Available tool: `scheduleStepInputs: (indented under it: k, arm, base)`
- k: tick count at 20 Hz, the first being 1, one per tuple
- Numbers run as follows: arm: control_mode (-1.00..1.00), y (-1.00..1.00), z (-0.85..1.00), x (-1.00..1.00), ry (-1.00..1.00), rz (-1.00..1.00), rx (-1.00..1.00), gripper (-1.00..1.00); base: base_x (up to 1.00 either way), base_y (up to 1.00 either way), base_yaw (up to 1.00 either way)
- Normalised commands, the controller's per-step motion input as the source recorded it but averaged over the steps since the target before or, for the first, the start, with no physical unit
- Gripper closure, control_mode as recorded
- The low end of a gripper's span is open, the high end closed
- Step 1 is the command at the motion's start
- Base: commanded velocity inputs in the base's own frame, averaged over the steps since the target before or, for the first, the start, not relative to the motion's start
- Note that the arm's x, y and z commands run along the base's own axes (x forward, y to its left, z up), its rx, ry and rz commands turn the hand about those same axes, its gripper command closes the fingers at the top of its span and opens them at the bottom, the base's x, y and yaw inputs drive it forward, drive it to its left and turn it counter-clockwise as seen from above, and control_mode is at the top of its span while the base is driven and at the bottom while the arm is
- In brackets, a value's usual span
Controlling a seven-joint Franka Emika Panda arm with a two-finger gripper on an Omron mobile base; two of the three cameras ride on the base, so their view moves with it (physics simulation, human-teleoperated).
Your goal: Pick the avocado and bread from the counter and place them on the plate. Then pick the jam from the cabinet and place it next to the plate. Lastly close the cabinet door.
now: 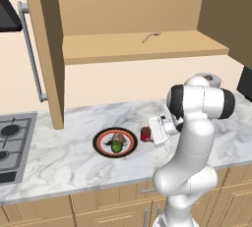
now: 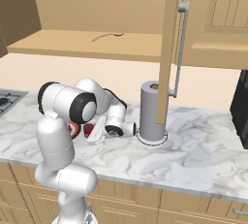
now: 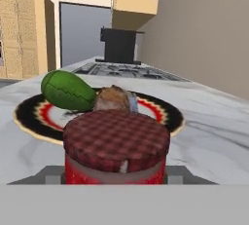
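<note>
The dark red jam [image 3: 116, 141] with a checked lid stands on the marble counter [image 1: 64, 162], just right of the plate [image 1: 101, 142]. My gripper [image 1: 149, 133] reaches in from the right, a finger [image 3: 51, 173] against each side of the jar, shut on it. On the plate lie the green avocado [image 1: 116, 147] and the brown bread [image 1: 117, 137], side by side; the hand view has the avocado [image 3: 68, 90] left of the bread [image 3: 113, 100]. The cabinet [image 1: 142, 46] above is open, and its door [image 1: 44, 49] with the silver bar handle [image 1: 30, 49] swings out to the left.
A tall grey paper-towel roll [image 2: 151, 111] stands on the counter right of my arm. The stove [image 1: 10, 142] is at the far left and a dark appliance [image 2: 240, 106] at the far right. A small curved thing [image 1: 151, 36] lies on the cabinet shelf.
</note>
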Motion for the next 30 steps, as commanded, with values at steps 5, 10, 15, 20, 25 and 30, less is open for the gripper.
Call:
scheduleStepInputs:
  k: [5,10,15,20,25,30]
  arm:
    - [-1.00,0.00,0.00,-0.12,-0.04,0.00,0.00,-1.00]
    - [-1.00,0.00,0.06,-0.22,-0.08,0.00,0.00,-1.00]
    - [-1.00,0.00,0.40,-0.18,-0.10,0.00,0.00,-1.00]
    - [-1.00,0.00,0.61,-0.03,-0.10,-0.02,0.00,-1.00]
    - [-1.00,0.00,0.56,-0.03,-0.05,-0.02,0.00,-1.00]
    - [-1.00,0.01,0.55,-0.15,-0.04,-0.03,0.00,-1.00]
  base:
    - [0.00,0.00,0.00]
    - [0.00,0.00,0.00]
    - [0.00,0.00,0.00]
    - [0.00,0.00,0.00]
    - [0.00,0.00,0.00]
    - [0.00,0.00,0.00]
